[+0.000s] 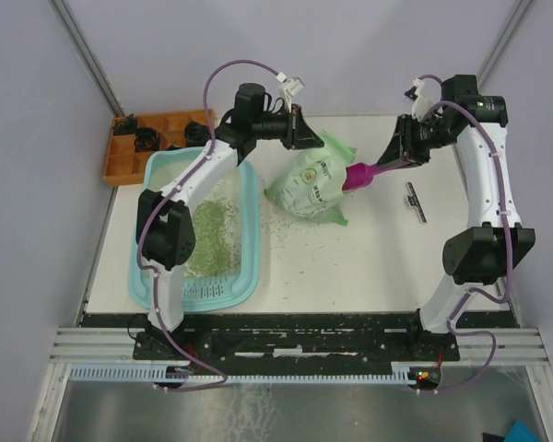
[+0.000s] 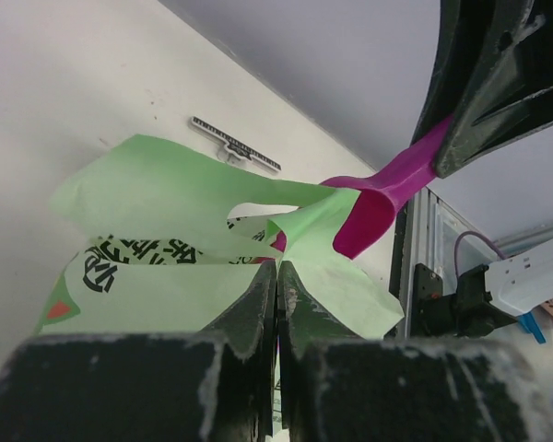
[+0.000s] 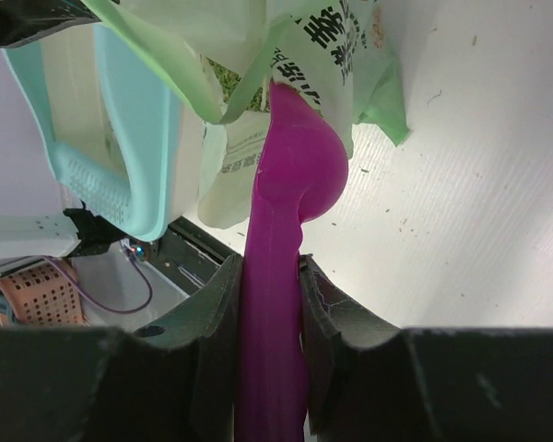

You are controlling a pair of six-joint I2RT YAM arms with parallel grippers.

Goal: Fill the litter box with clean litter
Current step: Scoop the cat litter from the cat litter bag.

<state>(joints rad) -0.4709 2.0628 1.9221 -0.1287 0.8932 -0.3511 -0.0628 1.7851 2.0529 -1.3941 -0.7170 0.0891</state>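
Note:
The teal litter box (image 1: 251, 241) lies at the table's left, with a patch of pale green litter (image 1: 209, 235) on its floor. Right of it slumps the printed green bag (image 1: 311, 184). My left gripper (image 1: 314, 135) is shut on the bag's top edge, and the film is pinched between its fingertips (image 2: 278, 276). My right gripper (image 1: 399, 158) is shut on the handle of the magenta scoop (image 1: 359, 175). The scoop's bowl (image 3: 295, 170) sits at the bag's open mouth (image 3: 258, 55), partly under the film. The box's ribbed end (image 3: 101, 184) shows beyond the bag.
An orange compartmented tray (image 1: 129, 164) holding black parts stands at the back left, touching the litter box. A black and white strip (image 1: 416, 201) lies on the table under the right arm. Stray granules (image 1: 278, 230) are scattered between box and bag.

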